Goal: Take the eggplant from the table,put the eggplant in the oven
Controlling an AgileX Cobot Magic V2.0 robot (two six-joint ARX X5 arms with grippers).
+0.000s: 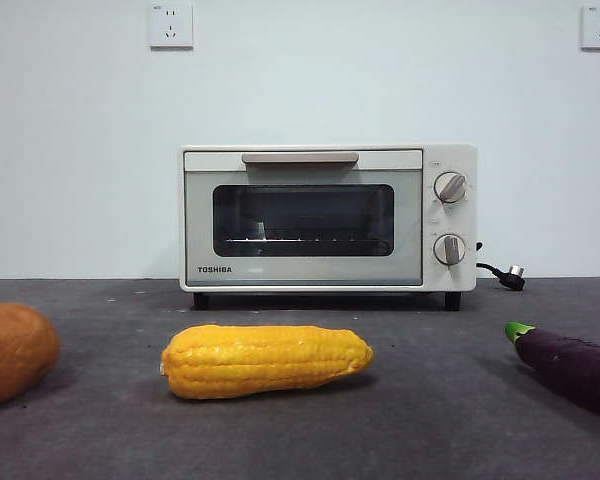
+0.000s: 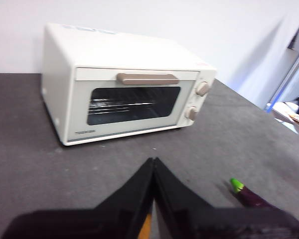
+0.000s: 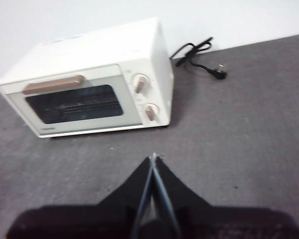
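Well apart: eggplant (image 2: 249,195), closed left claw (image 2: 153,162).

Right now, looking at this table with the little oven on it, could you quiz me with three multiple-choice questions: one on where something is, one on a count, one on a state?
1. In the front view, where does the eggplant lie?
A. Inside the oven
B. On the table, low right, near the corn
C. On top of the oven

2. How many round knobs does the oven have?
A. One
B. Two
C. Four

3. How is the oven door?
A. Shut
B. Wide open
C. Taken off

Answers:
1 B: it rests on the grey table, to the right of the yellow corn.
2 B: two knobs sit one above the other beside the window.
3 A: the glass door stands flush, handle up, rack seen through it.
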